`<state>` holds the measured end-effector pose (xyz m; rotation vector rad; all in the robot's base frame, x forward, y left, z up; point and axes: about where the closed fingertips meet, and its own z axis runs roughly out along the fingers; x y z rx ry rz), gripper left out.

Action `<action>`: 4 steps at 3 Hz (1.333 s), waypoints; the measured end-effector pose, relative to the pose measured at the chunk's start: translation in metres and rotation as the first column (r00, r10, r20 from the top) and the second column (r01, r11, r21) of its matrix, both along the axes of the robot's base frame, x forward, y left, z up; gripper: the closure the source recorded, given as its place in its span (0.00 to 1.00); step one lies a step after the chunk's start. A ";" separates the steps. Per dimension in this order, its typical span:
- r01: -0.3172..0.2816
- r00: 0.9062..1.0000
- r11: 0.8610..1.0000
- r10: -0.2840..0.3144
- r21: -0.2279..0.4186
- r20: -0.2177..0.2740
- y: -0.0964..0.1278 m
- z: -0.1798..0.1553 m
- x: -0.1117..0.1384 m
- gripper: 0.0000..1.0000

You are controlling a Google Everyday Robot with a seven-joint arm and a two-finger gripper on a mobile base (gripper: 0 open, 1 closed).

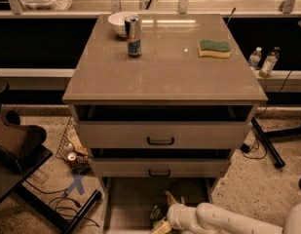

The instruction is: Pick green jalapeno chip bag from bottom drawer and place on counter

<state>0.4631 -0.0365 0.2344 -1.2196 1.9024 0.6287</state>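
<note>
The green jalapeno chip bag (159,214) lies crumpled in the open bottom drawer (125,201), near its front edge at the bottom of the camera view. My gripper (165,213) reaches into the drawer from the lower right on a white arm and sits right at the bag, one finger pointing up beside it. The bag is partly hidden by the gripper and cut off by the picture's edge. The counter (164,67) is the wide glossy top of the cabinet above.
On the counter stand a can (134,36), a white bowl (119,23) and a green-and-yellow sponge (214,48). Two upper drawers with black handles (160,141) are slightly open. Clutter and cables lie on the floor at the left; bottles (263,62) stand at the right.
</note>
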 end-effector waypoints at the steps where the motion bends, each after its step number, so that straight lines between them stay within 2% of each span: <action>1: -0.027 1.000 0.999 0.027 -0.023 0.006 -0.006 -0.045 0.005 0.00; 2: -0.026 1.000 0.999 0.026 -0.047 -0.003 -0.017 -0.067 0.001 0.00; 3: -0.070 0.998 0.996 0.069 -0.052 -0.010 -0.002 -0.083 -0.018 0.18; 4: -0.073 0.997 0.996 0.072 -0.050 -0.012 0.000 -0.084 -0.019 0.41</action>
